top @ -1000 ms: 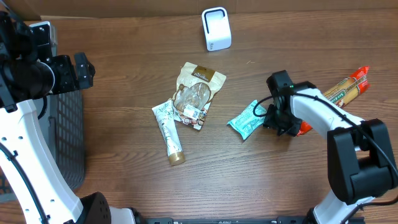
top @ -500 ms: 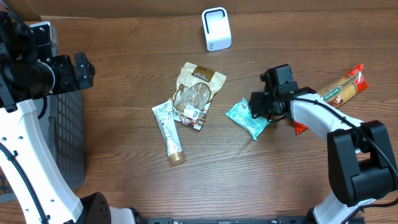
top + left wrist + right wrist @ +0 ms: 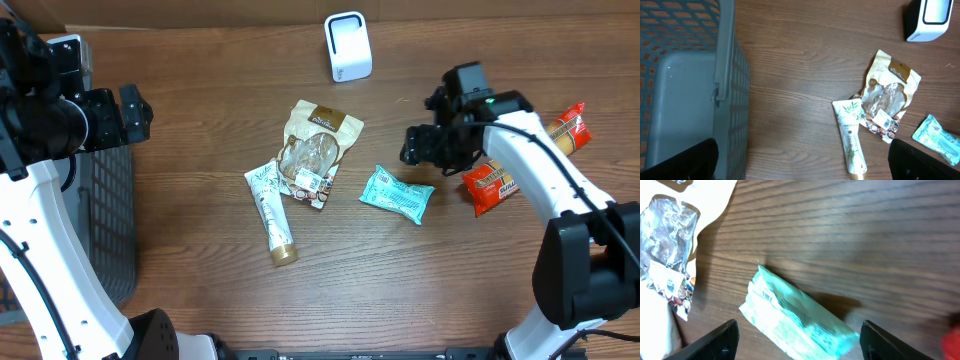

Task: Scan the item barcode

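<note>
A teal packet point(image 3: 397, 194) lies flat on the wooden table, free of any grip. My right gripper point(image 3: 418, 148) hangs open just above and to the right of it. In the right wrist view the teal packet point(image 3: 795, 322) lies below the gap of the right gripper point(image 3: 799, 327), touching neither finger. The white scanner point(image 3: 348, 46) stands at the back of the table. My left gripper point(image 3: 135, 113) is wide open over the left side, holding nothing; the left wrist view shows the left gripper point(image 3: 802, 161) above bare wood beside the basket.
A brown pouch point(image 3: 315, 150) and a white tube point(image 3: 270, 210) lie mid-table. A red snack bar point(image 3: 490, 185) lies under the right arm. A grey basket point(image 3: 100, 215) stands at the left edge.
The right gripper turned the teal packet on the spot, opened and let it go, then drew back up. The left arm has not moved.
</note>
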`<move>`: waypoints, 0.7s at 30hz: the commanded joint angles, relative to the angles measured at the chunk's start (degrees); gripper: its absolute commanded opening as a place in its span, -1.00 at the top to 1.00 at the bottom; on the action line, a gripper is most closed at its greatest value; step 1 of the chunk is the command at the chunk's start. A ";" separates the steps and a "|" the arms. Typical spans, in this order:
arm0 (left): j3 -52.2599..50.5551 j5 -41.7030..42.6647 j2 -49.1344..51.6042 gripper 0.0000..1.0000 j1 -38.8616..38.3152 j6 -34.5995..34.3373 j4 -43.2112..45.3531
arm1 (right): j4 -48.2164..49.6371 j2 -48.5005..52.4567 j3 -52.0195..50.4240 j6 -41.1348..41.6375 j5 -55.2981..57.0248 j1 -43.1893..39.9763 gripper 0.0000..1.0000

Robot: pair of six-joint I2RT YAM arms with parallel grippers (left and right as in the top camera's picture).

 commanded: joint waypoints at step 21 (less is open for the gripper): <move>-0.24 -0.31 -0.28 -0.99 0.20 1.49 -0.02 | 8.50 -0.90 -17.31 0.13 -10.75 -3.41 -0.62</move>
